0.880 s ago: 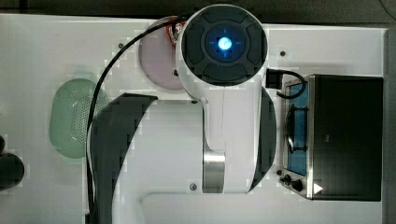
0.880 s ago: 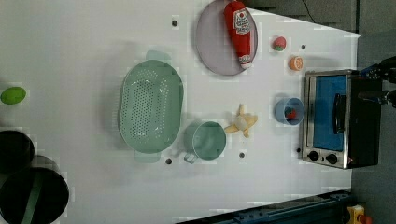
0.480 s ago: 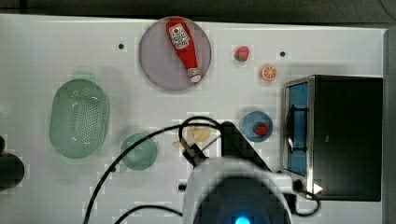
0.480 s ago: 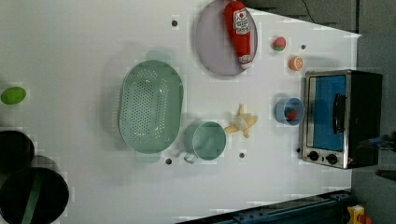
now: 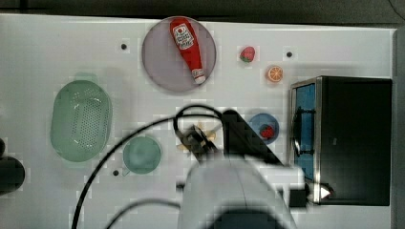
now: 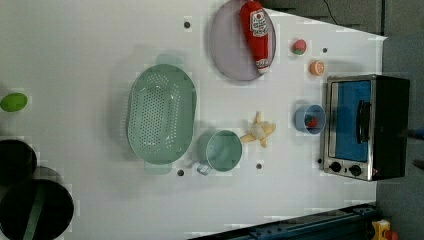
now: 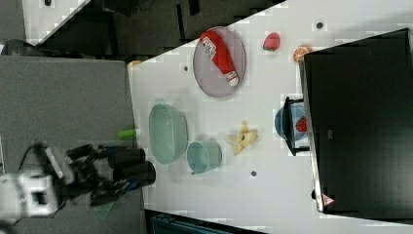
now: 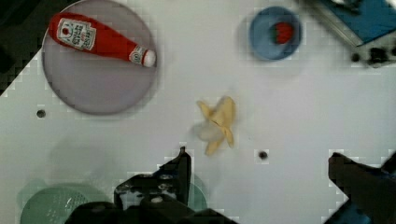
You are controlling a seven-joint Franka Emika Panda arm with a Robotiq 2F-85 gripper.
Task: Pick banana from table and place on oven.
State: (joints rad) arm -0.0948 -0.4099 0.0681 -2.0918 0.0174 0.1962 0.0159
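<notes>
The banana (image 8: 215, 125) lies flat on the worktop (image 6: 100, 45), free of any grip, ahead of the tool (image 8: 259, 175) and between the lines of its two fingers (image 8: 180, 170) as the wrist view shows them. The tool's fingers stand wide apart and hold nothing; the tool hangs above the worktop, not yet down at the fruit.

Risks from this position:
- The splayed peel flaps give an uneven outline. A closure across a flap instead of the body is likely to pinch soft material only, and the banana may slip or rotate on lift.
- The green cup (image 6: 223, 150) stands just beside the banana, on the tool's near side. A descent offset toward it may strike the rim and tip the cup.
- The blue bowl (image 6: 309, 119) with its red berry sits between the banana and the oven (image 6: 367, 126). A low carry toward the oven may clip the bowl or the door handle.
- The oven top is flat and dark; a release near its edge may let the banana slide off.

Appearance: the banana is small, pale cream-yellow, partly peeled, with a whitish centre and several short flaps spread outward. It looks light and probably soft. Beyond it lies the grey plate (image 6: 227, 50) carrying the ketchup bottle (image 6: 257, 34), well apart from the tool's likely path.
</notes>
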